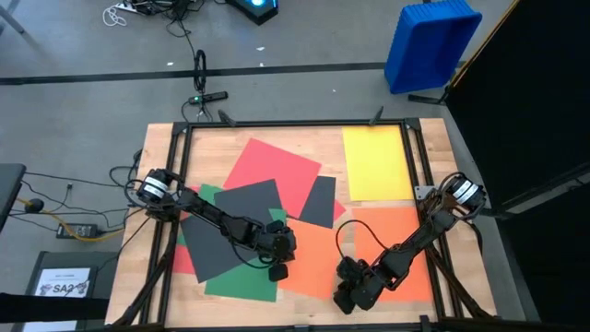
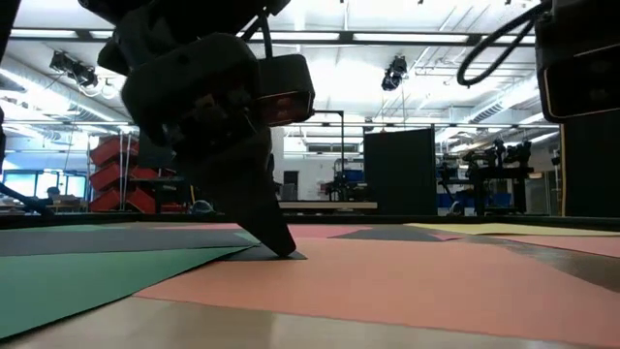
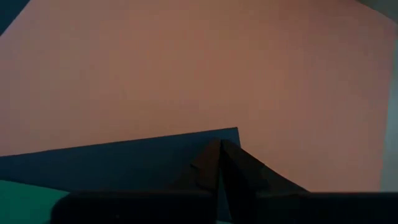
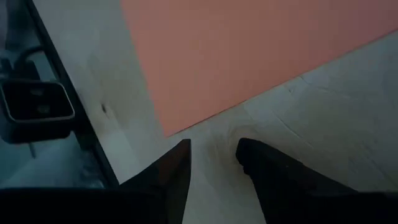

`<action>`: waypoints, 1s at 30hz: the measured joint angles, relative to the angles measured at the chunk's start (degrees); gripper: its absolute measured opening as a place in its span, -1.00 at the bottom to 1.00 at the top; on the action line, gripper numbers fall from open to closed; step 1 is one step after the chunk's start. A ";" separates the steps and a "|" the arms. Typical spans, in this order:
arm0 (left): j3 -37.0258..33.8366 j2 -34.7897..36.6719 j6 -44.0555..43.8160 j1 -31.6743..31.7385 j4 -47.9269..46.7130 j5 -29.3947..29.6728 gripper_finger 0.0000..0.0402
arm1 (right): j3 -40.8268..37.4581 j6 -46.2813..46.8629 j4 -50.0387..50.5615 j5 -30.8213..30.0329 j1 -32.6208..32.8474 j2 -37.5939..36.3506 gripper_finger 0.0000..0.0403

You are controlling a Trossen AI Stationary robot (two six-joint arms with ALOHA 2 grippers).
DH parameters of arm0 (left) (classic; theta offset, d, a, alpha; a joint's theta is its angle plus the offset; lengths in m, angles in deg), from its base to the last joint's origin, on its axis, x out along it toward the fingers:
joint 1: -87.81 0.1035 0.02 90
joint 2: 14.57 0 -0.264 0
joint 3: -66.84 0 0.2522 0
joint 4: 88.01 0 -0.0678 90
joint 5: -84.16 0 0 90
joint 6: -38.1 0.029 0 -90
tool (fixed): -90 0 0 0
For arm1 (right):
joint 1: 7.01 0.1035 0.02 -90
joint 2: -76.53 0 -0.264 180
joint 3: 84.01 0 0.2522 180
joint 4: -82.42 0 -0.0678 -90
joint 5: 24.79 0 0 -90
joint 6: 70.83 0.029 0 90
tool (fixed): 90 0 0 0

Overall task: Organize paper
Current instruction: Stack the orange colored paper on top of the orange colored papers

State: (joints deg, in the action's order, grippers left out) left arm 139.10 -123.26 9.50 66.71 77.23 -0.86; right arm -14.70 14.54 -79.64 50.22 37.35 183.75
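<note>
Table (image 1: pixel 147 277): wooden top inside a black frame, with coloured paper sheets spread across it.

Paper, by clock face from the table's centre in the high view:
- Yellow sheet (image 1: pixel 376 163) lies alone toward 1 o'clock, square to the frame.
- Red sheet (image 1: pixel 277 171) sits toward 11 o'clock, turned diamond-wise.
- Dark grey sheet (image 1: pixel 235 231) lies toward 9 o'clock, overlapping the red one and the green sheet (image 1: pixel 241 279) beneath it at 7 o'clock.
- A second, smaller dark grey sheet (image 1: pixel 318 201) rests near the centre, under the red sheet's edge.
- Orange sheet (image 1: pixel 318 258) occupies 5 o'clock, and a further orange sheet (image 1: pixel 398 231) extends toward 4 o'clock.

Left gripper (image 1: pixel 278 271): at roughly 6 o'clock, lowered to the table. Its fingers are pressed together with their tips down on the corner of the dark grey sheet where that corner lies over the orange sheet; the low view shows the tips (image 2: pixel 283 247) meeting the paper surface. Nothing is seen clamped between them.

Right gripper (image 4: pixel 212 158): at about 5 o'clock near the front edge of the table, fingers parted with a clear gap and nothing in it. It hangs over bare wood just beside the corner of the orange sheet, not touching it.
</note>
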 joint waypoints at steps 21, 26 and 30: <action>-0.26 3.87 2.94 -0.30 -1.64 4.30 -1.00 | -0.04 4.64 -0.60 -1.15 -2.47 0.22 -0.26; -0.10 5.18 4.25 -2.58 -0.84 3.33 -1.00 | -0.04 5.23 -0.41 -1.48 -2.47 0.24 -0.27; 2.05 3.76 5.72 -6.45 -4.84 2.87 -1.00 | -0.07 8.70 -0.34 -3.33 -1.85 0.28 -0.24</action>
State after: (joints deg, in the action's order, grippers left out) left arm 141.15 -119.50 15.22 60.25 72.39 2.01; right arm -14.77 23.24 -79.98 46.88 35.50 184.03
